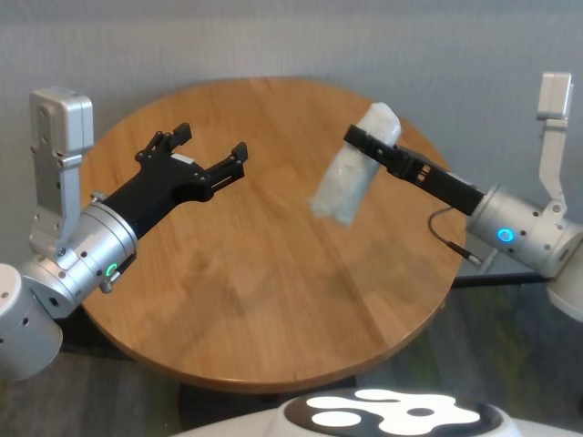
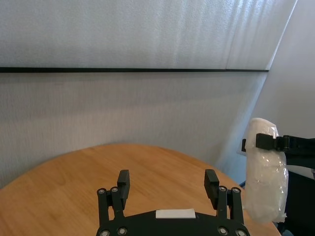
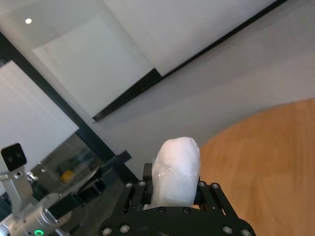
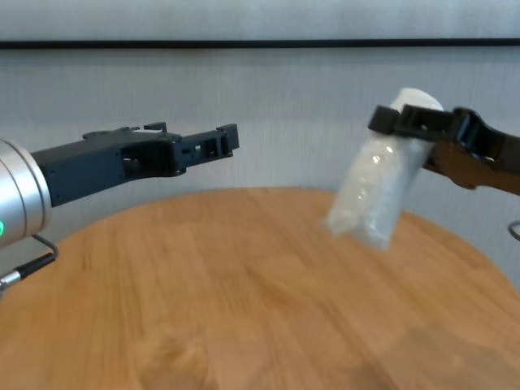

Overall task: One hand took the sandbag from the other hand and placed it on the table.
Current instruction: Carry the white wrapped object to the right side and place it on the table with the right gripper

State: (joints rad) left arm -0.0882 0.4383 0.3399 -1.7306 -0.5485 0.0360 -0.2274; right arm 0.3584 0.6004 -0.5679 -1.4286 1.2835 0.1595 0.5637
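The head view looks steeply down on the round desk (image 1: pixel 273 300); the chest view skims low across it toward the wall; both share the sandbag (image 1: pixel 351 177).

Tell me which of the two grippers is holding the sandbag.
The right gripper, with the blue ring, is shut on the sandbag above the table; the green-ringed left gripper is open, empty.

Sandbag (image 1: pixel 351 171) in right tool (image 1: pixel 363 138), above table (image 1: pixel 273 300); left tool (image 1: pixel 209 150) opposite.
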